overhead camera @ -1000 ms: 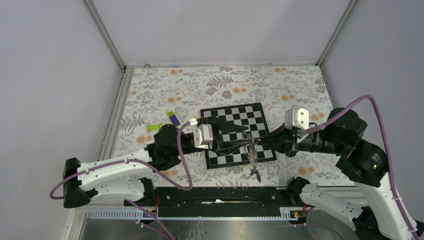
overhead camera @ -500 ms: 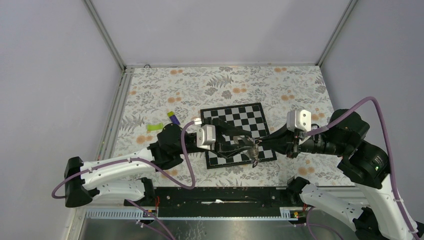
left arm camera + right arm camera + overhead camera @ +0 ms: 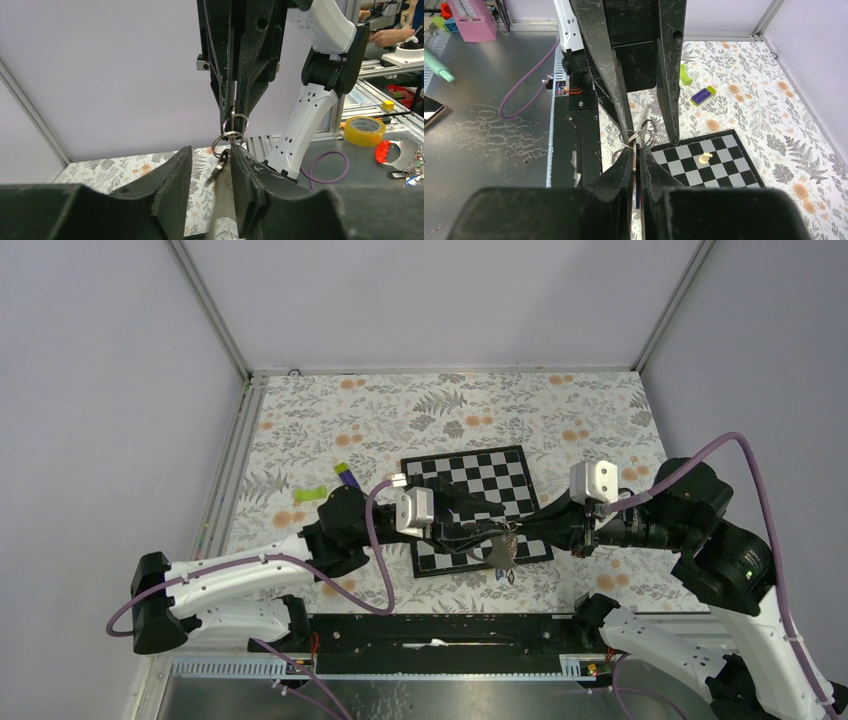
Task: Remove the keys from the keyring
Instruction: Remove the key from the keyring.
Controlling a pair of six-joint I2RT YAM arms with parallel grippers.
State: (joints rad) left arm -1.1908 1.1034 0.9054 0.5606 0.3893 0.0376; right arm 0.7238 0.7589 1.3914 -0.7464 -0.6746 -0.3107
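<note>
Robotics lab. Test cell closed in by plain pale panels [image 3: 440, 300] on aluminium framing [image 3: 210, 310], with a floral-covered bench [image 3: 400, 410] inside. Just outside, a scratched metal worktop [image 3: 484, 140] carrying a yellow tape roll [image 3: 365, 129], loose purple cable [image 3: 330, 167] and pink box [image 3: 471, 20]. Someone's arm [image 3: 392, 36] at a neighbouring station.

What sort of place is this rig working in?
Probably a robotics lab test cell: plain panel walls on aluminium framing enclose the floral-covered table. The left wrist view also shows a metal workbench with a tape roll beyond.
</note>
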